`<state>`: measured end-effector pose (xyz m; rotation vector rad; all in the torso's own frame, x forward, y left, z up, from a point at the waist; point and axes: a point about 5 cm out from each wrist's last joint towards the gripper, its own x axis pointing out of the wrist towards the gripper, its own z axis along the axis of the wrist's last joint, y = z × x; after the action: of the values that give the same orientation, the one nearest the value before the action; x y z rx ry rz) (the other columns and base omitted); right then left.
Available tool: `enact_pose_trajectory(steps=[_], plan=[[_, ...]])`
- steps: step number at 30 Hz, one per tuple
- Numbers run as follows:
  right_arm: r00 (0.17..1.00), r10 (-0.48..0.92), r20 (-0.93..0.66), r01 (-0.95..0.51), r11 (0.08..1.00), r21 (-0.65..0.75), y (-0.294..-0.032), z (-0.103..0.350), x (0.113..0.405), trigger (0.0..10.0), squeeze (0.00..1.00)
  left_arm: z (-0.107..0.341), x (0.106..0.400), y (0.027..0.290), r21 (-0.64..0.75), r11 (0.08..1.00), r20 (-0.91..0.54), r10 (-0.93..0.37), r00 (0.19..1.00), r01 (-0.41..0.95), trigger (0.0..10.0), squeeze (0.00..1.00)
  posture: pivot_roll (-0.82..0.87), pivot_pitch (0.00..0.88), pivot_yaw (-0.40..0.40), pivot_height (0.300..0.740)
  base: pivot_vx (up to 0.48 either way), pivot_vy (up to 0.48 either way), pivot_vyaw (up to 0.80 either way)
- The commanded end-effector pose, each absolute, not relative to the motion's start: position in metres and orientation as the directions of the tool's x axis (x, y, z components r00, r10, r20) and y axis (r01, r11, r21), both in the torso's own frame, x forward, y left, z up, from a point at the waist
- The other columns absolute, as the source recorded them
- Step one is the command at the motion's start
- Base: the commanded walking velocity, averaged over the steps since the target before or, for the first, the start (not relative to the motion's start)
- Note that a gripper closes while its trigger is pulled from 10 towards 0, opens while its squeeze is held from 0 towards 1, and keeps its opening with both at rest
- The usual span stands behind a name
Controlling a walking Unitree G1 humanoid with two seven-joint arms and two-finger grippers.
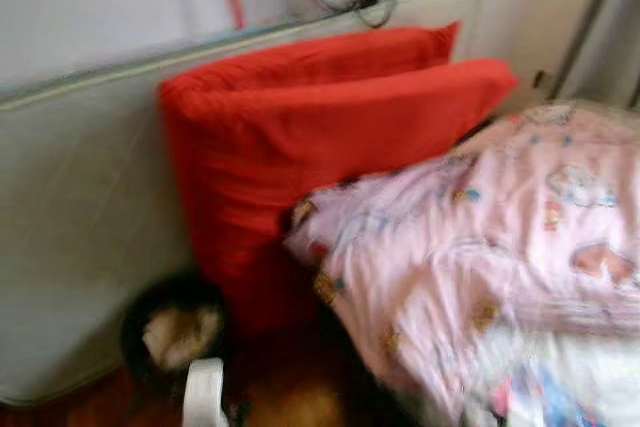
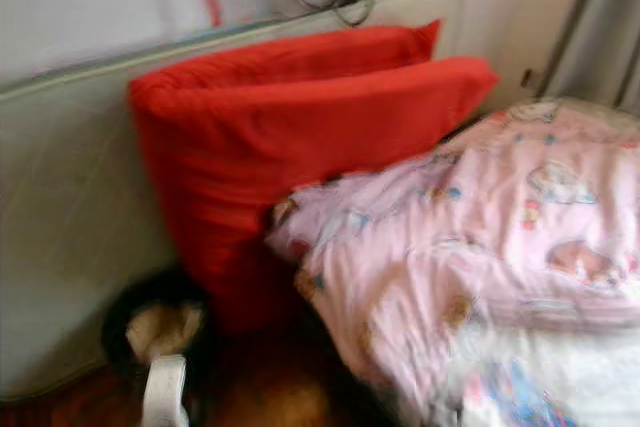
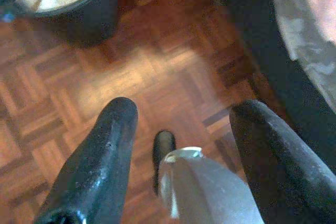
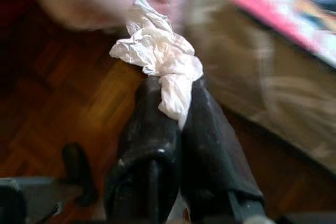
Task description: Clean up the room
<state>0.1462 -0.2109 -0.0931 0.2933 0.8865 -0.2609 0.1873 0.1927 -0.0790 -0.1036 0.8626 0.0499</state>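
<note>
The crumpled tissue (image 4: 160, 59) you are carrying is pinched in the right gripper (image 4: 176, 111), whose two black fingers are pressed together on its twisted tail, with the loose wad standing free above the parquet floor (image 4: 68, 98). Around you, largest first: a pale mattress (image 1: 80, 207) leans against the wall, a folded red cushion stands against it, and a pink printed quilt (image 1: 500, 247) lies on the bed beside them. A dark bin (image 1: 172, 332) with pale paper inside sits on the floor at the foot of the mattress, just beside the cushion. The left gripper (image 3: 184, 129) hangs spread and empty over the floor near that bin (image 3: 79, 3). Expect the tissue to be nearly weightless, soft and easily torn; your hold on the tail looks secure, so avoid snagging the loose wad.
</note>
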Motion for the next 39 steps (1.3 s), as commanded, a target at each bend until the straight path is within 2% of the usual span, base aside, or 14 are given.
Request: enact_pose_trajectory(steps=[1, 34, 39], plan=[[0.607, -0.111, -0.787, 0.353, 0.925, 0.142, -0.2141, -0.0923, 0.1465, 10.0, 0.00, -0.0780, 0.1893, 0.1946, -0.059, 0.995, -0.761, 0.008, 0.649, -0.081, 10.0, 0.00, 0.04, 0.019, 0.024, 0.740, 0.000, 0.480, 0.00], [0.605, -0.108, -0.789, 0.349, 0.926, 0.141, -0.2141, -0.0922, 0.1470, 10.0, 0.00, -0.0757, 0.1932, 0.1946, -0.063, 0.994, -0.748, 0.011, 0.663, -0.087, 10.0, 0.00, 0.06, 0.041, 0.019, 0.740, 0.000, 0.480, 0.00], [0.604, -0.106, -0.790, 0.345, 0.928, 0.139, -0.2141, -0.0922, 0.1473, 10.0, 0.00, -0.0757, 0.1933, 0.1938, -0.058, 0.996, -0.748, 0.004, 0.663, -0.071, 10.0, 0.00, 0.06, 0.048, 0.018, 0.740, 0.000, 0.056, 0.00]])
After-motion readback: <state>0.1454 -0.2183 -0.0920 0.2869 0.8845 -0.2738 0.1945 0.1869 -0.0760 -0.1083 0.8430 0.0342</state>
